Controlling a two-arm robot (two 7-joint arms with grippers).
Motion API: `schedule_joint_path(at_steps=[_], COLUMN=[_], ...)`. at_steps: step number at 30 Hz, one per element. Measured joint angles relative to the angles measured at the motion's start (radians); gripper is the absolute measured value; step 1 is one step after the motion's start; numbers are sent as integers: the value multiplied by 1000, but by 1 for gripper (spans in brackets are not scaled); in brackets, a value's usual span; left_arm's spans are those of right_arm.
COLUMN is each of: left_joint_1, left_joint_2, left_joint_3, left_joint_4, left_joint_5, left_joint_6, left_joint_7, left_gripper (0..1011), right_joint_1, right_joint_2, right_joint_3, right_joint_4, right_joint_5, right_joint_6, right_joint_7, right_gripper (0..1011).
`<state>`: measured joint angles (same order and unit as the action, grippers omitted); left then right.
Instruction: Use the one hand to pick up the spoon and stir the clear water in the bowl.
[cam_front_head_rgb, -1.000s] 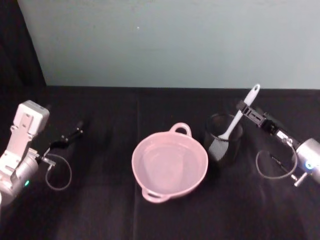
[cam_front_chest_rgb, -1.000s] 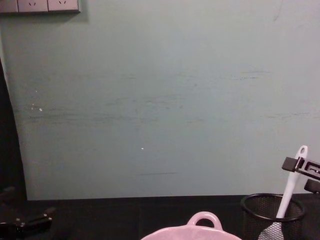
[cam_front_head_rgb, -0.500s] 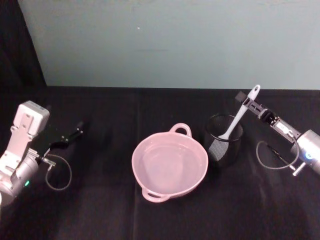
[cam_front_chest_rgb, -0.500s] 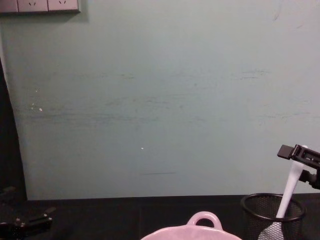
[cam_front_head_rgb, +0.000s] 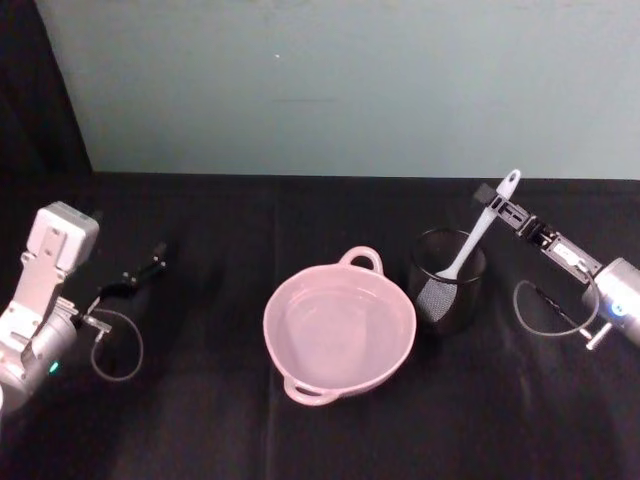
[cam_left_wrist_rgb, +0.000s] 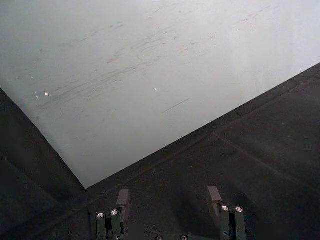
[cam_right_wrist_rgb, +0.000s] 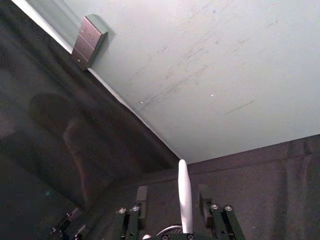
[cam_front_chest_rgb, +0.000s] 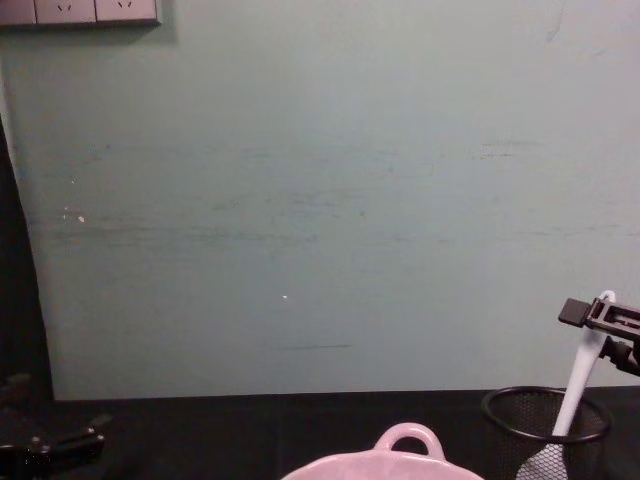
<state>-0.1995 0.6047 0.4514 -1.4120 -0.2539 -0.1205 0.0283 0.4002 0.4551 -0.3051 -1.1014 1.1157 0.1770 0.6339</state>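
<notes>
Dim, even light, faint shadows

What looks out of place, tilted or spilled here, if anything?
Nothing stands out. The spoon leans in the mesh cup; the bowl stands upright, no spill visible beside it. The right gripper is open around the spoon's handle; the left gripper is parked far left.

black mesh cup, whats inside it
The white plastic spatula-like spoon stands tilted in the black wire-mesh cup, flat head down, handle sticking out between the open jaws of the right pincer. The cup's floor under the head is covered.
</notes>
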Motion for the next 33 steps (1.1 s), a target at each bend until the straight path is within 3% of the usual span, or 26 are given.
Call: schedule_joint_path(at_steps=[9,17,25,28,33], left_joint_1=[0,0,0,0,0], left_joint_2=[0,0,0,0,0], left_joint_3=[0,0,0,0,0], left_joint_4=[0,0,0,0,0], left_joint_5=[0,0,0,0,0], left_joint_6=[0,0,0,0,0], left_joint_7=[0,0,0,0,0], left_gripper=[1005,1005,1005,1005,1005], right_joint_1=[-5,-19,-39,-55,-66], right_joint_2=[19,54,85,107,134], right_joint_3=[-17,-47,-58,-57,-51], right_joint_4=[-22,-80,-162,-232,-318], right_joint_5=[-2,-73,-165,-217,-257], right_joint_6=[-29,-89,-140,-161,-161], right_joint_7=[-24,-54,-94,-116,-131], right_gripper=[372,126,113,114,114])
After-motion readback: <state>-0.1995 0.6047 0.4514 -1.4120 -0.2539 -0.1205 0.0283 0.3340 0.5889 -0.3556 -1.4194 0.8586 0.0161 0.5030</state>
